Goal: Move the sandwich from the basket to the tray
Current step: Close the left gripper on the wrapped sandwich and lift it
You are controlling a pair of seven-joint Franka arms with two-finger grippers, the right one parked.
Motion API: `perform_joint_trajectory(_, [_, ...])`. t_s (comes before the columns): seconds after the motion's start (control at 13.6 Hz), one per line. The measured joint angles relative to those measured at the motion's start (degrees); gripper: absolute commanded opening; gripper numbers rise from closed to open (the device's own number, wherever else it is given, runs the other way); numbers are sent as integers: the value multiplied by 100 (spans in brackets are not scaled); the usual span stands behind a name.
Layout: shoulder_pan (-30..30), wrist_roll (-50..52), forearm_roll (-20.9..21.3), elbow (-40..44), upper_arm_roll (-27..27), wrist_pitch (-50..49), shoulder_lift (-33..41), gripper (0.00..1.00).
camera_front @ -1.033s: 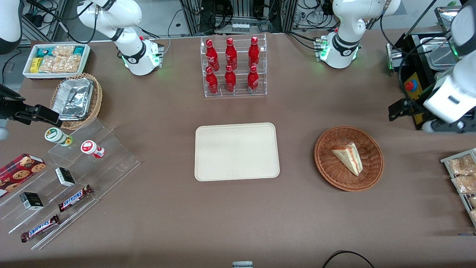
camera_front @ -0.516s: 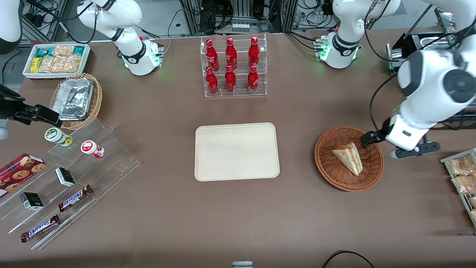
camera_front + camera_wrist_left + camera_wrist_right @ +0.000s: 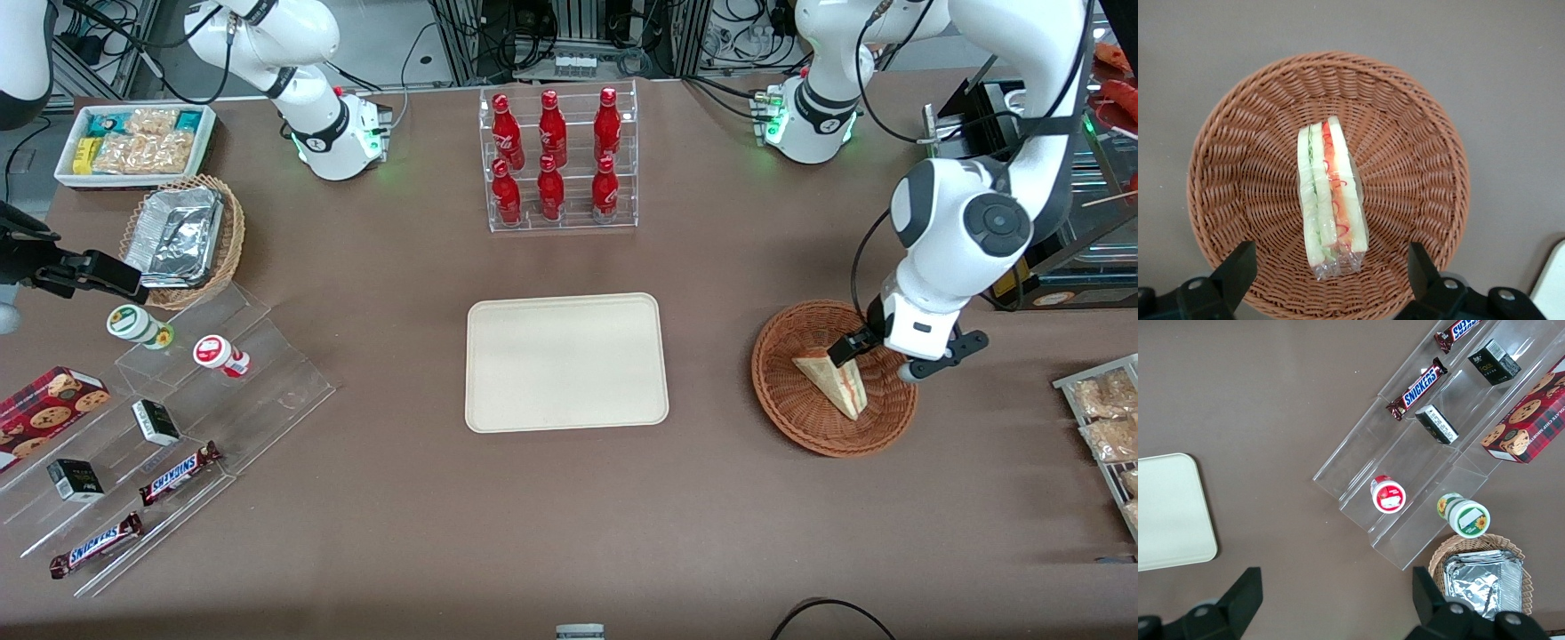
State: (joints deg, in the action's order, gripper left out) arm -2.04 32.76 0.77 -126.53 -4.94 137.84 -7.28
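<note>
The sandwich (image 3: 836, 382) (image 3: 1328, 193), a clear-wrapped white wedge with red and green filling, lies in the round reddish-brown wicker basket (image 3: 791, 404) (image 3: 1225, 147). My left gripper (image 3: 876, 360) (image 3: 1330, 270) hangs open well above the basket. Its two black fingers (image 3: 1238, 267) stand wide apart on either side of the sandwich's wrapped end and touch nothing. The cream tray (image 3: 565, 362) (image 3: 1168, 513) lies flat beside the basket, toward the parked arm's end, with nothing on it.
A clear rack of red bottles (image 3: 556, 160) stands farther from the front camera than the tray. A wire rack of snack packets (image 3: 1107, 418) sits at the working arm's table end. A stepped acrylic shelf (image 3: 169, 409) and a foil-filled tan basket (image 3: 182, 236) lie toward the parked arm's end.
The left arm has swung in from the working arm's table end and come over the basket, so the open gripper now sits above the sandwich. The sandwich has not moved.
</note>
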Motion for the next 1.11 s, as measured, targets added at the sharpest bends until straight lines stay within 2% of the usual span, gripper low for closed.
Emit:
perform_joint_trajectory(0.44, [0,40,0,-92,0,661,-586,100])
perform_joint_trajectory(0.52, [0,40,0,-93,0,725,-680,91])
perform_joint_trajectory(0.66, [0,40,0,-96,0,899,-847,30])
perform_joint_trajectory(0.74, [0,40,0,-96,0,949,-911,7])
perform_joint_trajectory(0.81, [0,40,0,-96,0,966,-943,0])
perform_joint_trajectory(1.11, [-5,40,0,-61,0,924,-895,0])
